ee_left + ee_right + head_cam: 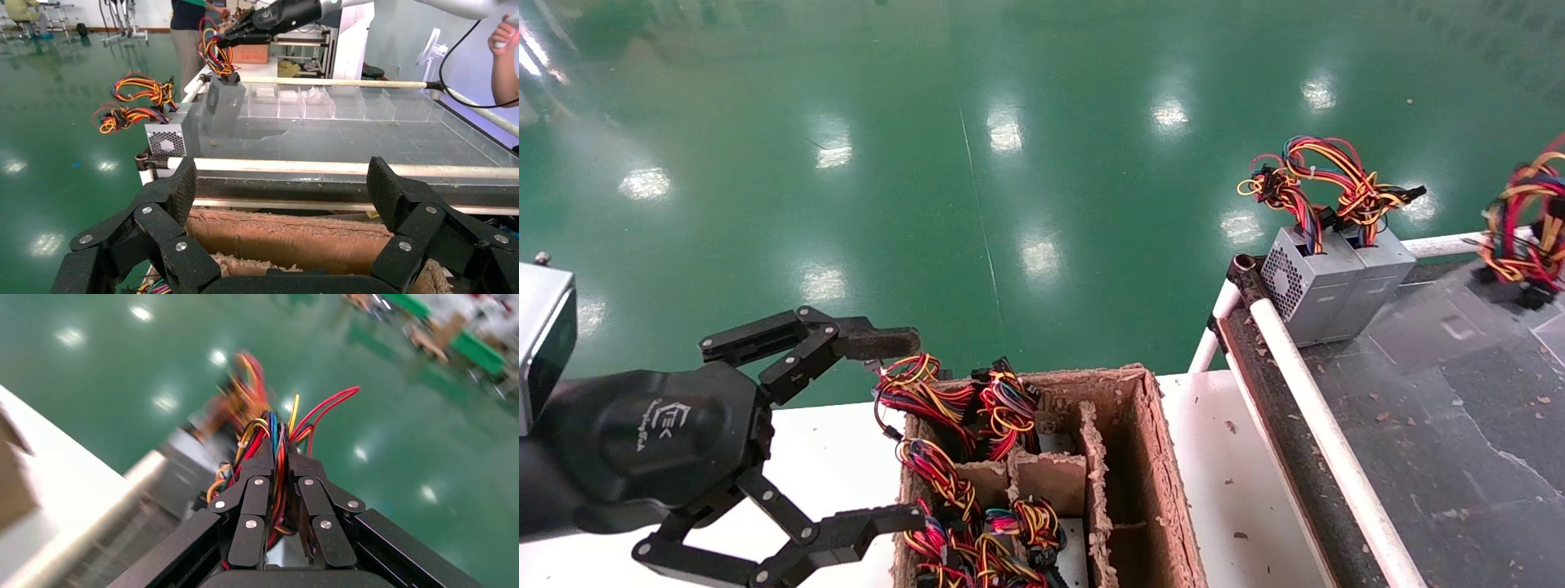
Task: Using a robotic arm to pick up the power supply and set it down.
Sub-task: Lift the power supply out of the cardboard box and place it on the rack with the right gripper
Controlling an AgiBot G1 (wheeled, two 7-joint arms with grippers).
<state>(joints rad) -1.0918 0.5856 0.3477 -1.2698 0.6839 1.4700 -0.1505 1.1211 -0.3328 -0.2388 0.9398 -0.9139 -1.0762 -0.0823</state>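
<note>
My right gripper (276,459) is shut on the red, yellow and blue wire bunch of a grey power supply (267,550). In the left wrist view that power supply (224,100) hangs under the right gripper (235,38), just over the dark belt (343,144). In the head view its wires (1526,214) show at the right edge. My left gripper (915,426) is open beside a brown pulp box (1152,457), higher than the wired units (977,425) in it. Nothing sits between its fingers (179,190).
Two more grey power supplies (1328,278) stand at the belt's near corner, behind a white rail (1324,425). Clear divider trays (318,101) line the belt's far side. A person (186,27) stands beyond the belt, and an arm (505,46) shows at the side.
</note>
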